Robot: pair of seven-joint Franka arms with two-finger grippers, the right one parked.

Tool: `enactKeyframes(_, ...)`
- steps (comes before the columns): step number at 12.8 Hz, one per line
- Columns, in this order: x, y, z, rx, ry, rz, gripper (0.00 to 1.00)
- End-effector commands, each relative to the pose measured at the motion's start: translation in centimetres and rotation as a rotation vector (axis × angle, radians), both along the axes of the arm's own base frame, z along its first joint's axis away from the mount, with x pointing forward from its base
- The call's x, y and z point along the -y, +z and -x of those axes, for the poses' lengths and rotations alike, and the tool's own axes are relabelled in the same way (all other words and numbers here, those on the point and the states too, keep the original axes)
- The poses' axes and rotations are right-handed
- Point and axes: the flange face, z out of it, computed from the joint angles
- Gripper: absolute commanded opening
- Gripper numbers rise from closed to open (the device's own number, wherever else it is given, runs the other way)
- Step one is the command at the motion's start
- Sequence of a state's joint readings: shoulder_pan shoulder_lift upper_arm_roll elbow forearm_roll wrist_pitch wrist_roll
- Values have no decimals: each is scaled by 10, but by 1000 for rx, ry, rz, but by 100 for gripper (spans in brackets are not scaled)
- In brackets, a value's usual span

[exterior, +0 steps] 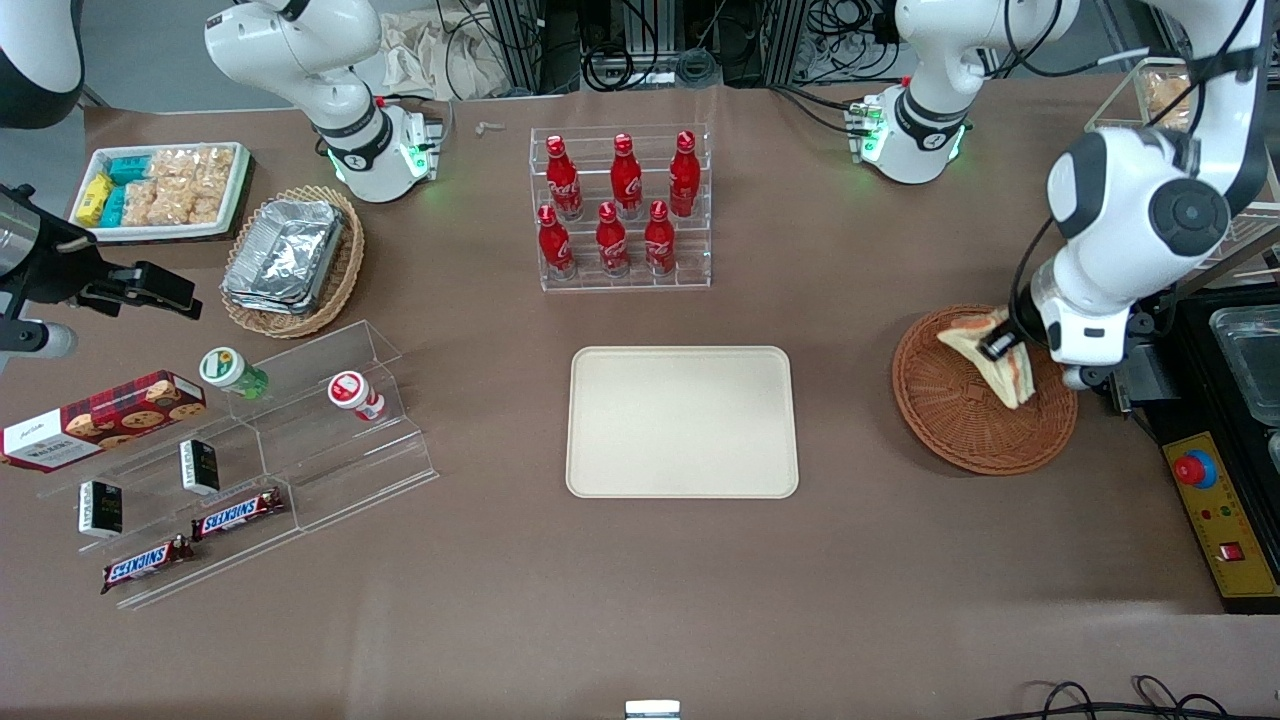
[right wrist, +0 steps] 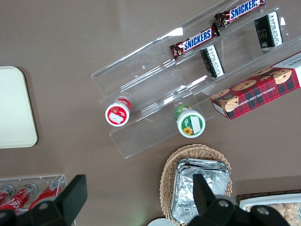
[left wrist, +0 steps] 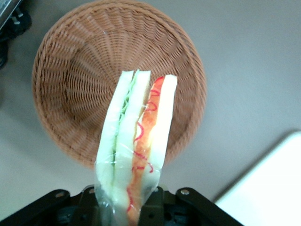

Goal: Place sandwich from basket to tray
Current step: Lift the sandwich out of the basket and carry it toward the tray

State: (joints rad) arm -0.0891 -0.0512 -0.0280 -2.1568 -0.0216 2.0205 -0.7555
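claw (exterior: pixel 1000 347) grips sandwich (left wrist: pixel 136 146) | above basket (left wrist: pixel 70 89) | tray (exterior: pixel 682 422) bare

A wide desk (exterior: pixel 700 600) covered in dull brown fills the room here, lit evenly from above with hardly any shadows. Along its edge farthest from the front camera stand dark metal frames (exterior: pixel 640 40) with black cables (exterior: pixel 850 30) looped through them, and a crumpled pale cloth (exterior: pixel 440 50) lies on the grey floor (exterior: pixel 150 60) there. At the working arm's end a black and yellow control box (exterior: pixel 1225 520) with a red button sits against the desk.
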Motion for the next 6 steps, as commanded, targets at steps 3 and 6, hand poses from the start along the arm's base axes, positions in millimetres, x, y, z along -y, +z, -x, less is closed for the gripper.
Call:
enactKeyframes(3,86,28,1,-20,-252,-5,0)
enactKeyframes(6,143,14,16,-37,-425,2,0)
